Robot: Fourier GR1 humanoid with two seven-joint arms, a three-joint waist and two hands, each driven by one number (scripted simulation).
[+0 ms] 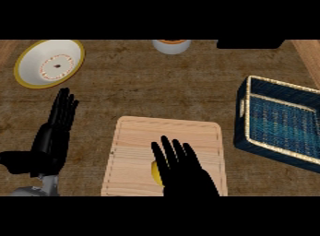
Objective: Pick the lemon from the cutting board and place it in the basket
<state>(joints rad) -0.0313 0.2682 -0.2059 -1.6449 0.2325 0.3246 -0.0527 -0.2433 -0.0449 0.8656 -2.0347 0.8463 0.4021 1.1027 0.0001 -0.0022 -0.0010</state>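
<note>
Lemon [155,171] lies on the cutting board [163,138] at six o'clock in the head view, mostly covered by the right hand [184,174], whose fingers are straight and hold nothing. Left hand [53,133] rests open at nine o'clock. Basket [285,123] stands at three o'clock. Judged light, rounded, firm-skinned and liable to roll; best taken across its middle.

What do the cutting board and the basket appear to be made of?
The cutting board looks like pale, matte wood, with faint straight grain lines and a routed groove near its edge. The basket looks woven, dark blue fibre with a lighter tan braided rim; the exact fibre is unclear.
</note>
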